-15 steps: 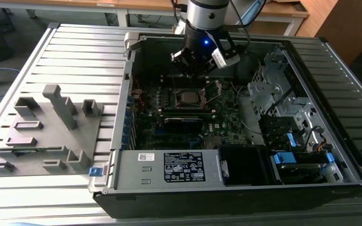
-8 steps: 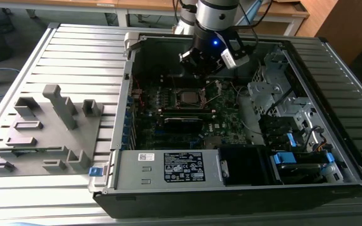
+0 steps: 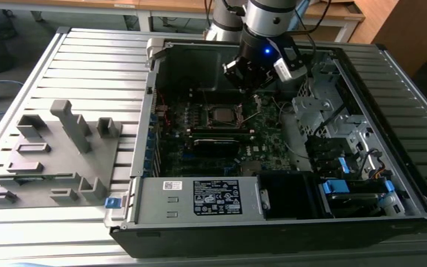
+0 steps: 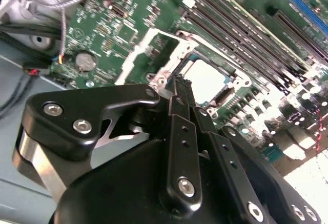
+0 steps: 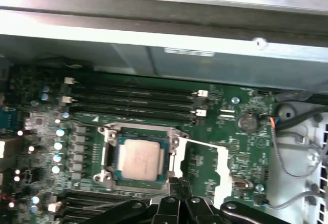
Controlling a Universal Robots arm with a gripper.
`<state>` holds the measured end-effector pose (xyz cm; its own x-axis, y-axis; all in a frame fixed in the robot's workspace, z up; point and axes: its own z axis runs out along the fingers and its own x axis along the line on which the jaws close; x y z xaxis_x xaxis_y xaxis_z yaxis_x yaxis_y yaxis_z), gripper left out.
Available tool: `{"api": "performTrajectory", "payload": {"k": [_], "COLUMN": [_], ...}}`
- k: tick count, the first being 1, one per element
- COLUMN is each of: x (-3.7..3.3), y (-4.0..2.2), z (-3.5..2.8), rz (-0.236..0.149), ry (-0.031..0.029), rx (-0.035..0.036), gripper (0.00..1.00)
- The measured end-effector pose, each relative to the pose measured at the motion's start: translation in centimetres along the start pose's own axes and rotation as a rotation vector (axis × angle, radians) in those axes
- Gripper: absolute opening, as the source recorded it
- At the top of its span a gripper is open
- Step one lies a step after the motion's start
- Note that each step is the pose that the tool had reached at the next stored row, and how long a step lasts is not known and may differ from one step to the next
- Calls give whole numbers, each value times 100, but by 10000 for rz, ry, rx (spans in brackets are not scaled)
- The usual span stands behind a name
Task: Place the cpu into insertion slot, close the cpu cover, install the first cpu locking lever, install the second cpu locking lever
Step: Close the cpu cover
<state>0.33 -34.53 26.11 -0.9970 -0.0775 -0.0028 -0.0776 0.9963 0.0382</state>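
We're over the open computer case (image 3: 148, 105), which fills the centre and right of the exterior view on a slatted metal table (image 3: 95, 61). The arm comes in from the top middle of that frame. The gripper (image 3: 252, 83) hangs inside the case, above the green motherboard (image 3: 198, 153) and a little higher in the frame than the socket.

Look at the fingers (image 4: 177, 116) in the second wrist view. The 2 black bars run side by side and their tips come together, so the tool is drawn narrow. I can see nothing held between them. The tips sit right by one edge of the socket, but whether they touch the metal there, I cannot tell.

And the cpu (image 5: 139, 158)? It lies flat in the insertion slot (image 5: 116, 158), dull grey top facing up. The cpu cover (image 5: 138, 130) stands open beside it, the silver frame swung out away from the chip and the green board showing through the window.

Just beside the socket runs a row of long black memory slots (image 5: 133, 98). A round coin battery (image 5: 248, 122) sits well apart from the chip, near some loose wires (image 5: 287, 157).

Back in the exterior view, a grey fixture tray (image 3: 50, 150) takes up the left of the frame on the table. A silver power supply (image 3: 198, 197) with a label sits at the lower centre, inside the case.
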Motion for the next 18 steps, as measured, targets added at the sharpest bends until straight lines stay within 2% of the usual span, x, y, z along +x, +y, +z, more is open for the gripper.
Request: {"api": "performTrajectory", "payload": {"k": [18], "x": [-368], "y": [-29], "z": [0], "rz": [-1], "ry": [0], "rx": [0], "gripper": [11]}}
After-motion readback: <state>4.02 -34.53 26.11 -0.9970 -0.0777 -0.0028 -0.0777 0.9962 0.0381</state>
